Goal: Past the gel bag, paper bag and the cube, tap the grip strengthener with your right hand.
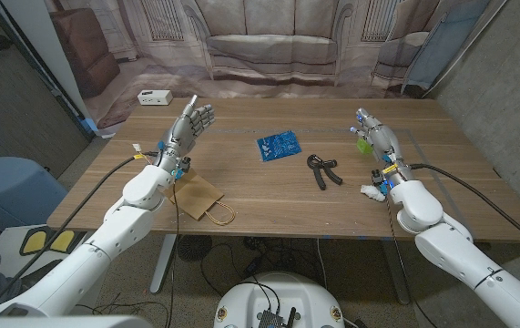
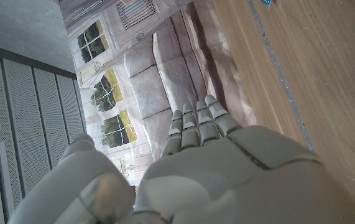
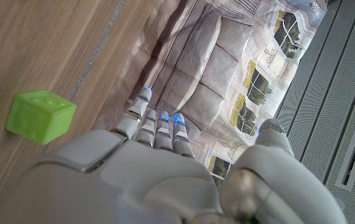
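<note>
1. Grip strengthener (image 1: 324, 170) mid-tabletop, toward the right half, lying flat; long axis running diagonally from far-left to near-right, handles splayed toward the near edge.
2. Right hand (image 1: 375, 137) near the right edge, fingers straight and held together, gripping nothing; strengthener lying to its left and slightly nearer the front edge, well apart.
3. Green cube (image 3: 40, 116) just beside the right hand, on its inner side, possibly touching; cannot tell.
4. Left hand (image 1: 189, 127) raised over the left half, fingers held together, holding nothing; farther from the strengthener than the right.
5. Blue gel bag (image 1: 279, 146) just beyond the strengthener, toward the far edge.
6. Brown paper bag (image 1: 198, 195) flat near the front-left edge, mouth not visible; contents impossible to tell.
</note>
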Controlling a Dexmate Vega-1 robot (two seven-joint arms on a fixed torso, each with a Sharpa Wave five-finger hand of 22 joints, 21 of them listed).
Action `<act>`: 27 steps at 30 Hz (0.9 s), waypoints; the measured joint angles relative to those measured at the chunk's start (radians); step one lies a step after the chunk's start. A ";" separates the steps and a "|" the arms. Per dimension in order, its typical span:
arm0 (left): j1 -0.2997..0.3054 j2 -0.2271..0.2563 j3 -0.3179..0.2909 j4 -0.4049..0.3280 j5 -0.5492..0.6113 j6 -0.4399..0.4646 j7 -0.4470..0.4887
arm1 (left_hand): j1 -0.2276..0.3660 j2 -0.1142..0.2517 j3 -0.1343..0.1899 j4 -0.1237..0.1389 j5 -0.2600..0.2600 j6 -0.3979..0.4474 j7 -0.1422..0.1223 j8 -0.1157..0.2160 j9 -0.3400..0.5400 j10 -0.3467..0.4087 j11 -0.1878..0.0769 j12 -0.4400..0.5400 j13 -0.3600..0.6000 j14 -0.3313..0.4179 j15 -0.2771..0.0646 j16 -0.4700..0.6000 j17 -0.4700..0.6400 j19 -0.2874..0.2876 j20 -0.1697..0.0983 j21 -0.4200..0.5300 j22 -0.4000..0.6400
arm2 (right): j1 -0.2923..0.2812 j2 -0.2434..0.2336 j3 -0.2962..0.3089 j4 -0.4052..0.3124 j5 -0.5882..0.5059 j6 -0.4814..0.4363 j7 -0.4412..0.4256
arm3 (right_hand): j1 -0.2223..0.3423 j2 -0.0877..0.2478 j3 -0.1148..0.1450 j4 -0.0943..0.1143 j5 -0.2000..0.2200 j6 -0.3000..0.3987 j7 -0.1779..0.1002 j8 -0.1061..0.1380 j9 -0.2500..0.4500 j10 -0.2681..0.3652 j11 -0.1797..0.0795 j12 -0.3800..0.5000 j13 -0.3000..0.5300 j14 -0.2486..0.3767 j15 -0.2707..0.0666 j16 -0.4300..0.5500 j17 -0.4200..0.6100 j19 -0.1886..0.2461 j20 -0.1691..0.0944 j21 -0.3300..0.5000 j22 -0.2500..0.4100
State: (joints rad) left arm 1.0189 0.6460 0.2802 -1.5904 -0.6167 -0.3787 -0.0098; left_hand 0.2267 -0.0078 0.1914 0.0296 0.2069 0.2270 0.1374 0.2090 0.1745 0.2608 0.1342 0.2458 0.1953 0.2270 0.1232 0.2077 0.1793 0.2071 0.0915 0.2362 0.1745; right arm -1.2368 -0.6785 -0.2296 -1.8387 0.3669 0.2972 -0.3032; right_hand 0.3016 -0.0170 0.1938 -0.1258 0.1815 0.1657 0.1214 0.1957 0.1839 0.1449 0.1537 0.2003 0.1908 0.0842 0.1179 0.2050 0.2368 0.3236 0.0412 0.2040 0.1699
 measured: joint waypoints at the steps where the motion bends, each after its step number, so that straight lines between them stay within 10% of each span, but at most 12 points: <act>1: -0.001 0.000 0.000 0.001 0.001 -0.002 -0.002 | 0.000 0.000 0.000 0.000 0.000 0.000 0.000 0.000 0.000 0.000 0.000 0.000 0.000 0.000 0.000 0.000 0.000 0.000 0.000 0.000 0.000 | -0.010 -0.001 0.005 -0.011 -0.011 -0.005 -0.011 | 0.004 0.004 0.000 0.000 0.000 0.000 0.000 0.000 0.000 0.000 0.000 0.000 0.000 0.000 0.000 0.000 0.000 0.000 0.000 0.000 0.000; 27: -0.054 -0.013 0.022 0.054 0.001 -0.011 -0.058 | 0.007 0.007 0.000 -0.008 -0.004 0.000 0.000 0.000 0.000 0.004 -0.004 -0.007 0.000 0.000 0.000 0.000 0.000 0.000 0.000 0.000 0.000 | -0.160 0.005 0.063 -0.160 -0.208 -0.087 -0.146 | 0.041 0.009 0.016 -0.016 0.000 0.047 -0.021 0.012 0.000 0.039 -0.003 0.008 0.000 0.023 -0.009 0.006 -0.014 0.022 0.000 0.000 0.000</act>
State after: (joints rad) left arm 0.9653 0.6327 0.3024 -1.5365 -0.6154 -0.3900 -0.0676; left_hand 0.2333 -0.0011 0.1910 0.0215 0.2032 0.2269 0.1374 0.2090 0.1744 0.2646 0.1303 0.2388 0.1955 0.2269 0.1231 0.2077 0.1793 0.2071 0.0915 0.2362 0.1744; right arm -1.3969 -0.6737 -0.1669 -1.9983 0.1585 0.2104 -0.4496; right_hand 0.3429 -0.0077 0.2101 -0.1421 0.1815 0.2127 0.1000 0.2075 0.1837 0.1835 0.1508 0.2079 0.1909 0.1075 0.1087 0.2115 0.2227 0.3452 0.0412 0.2040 0.1698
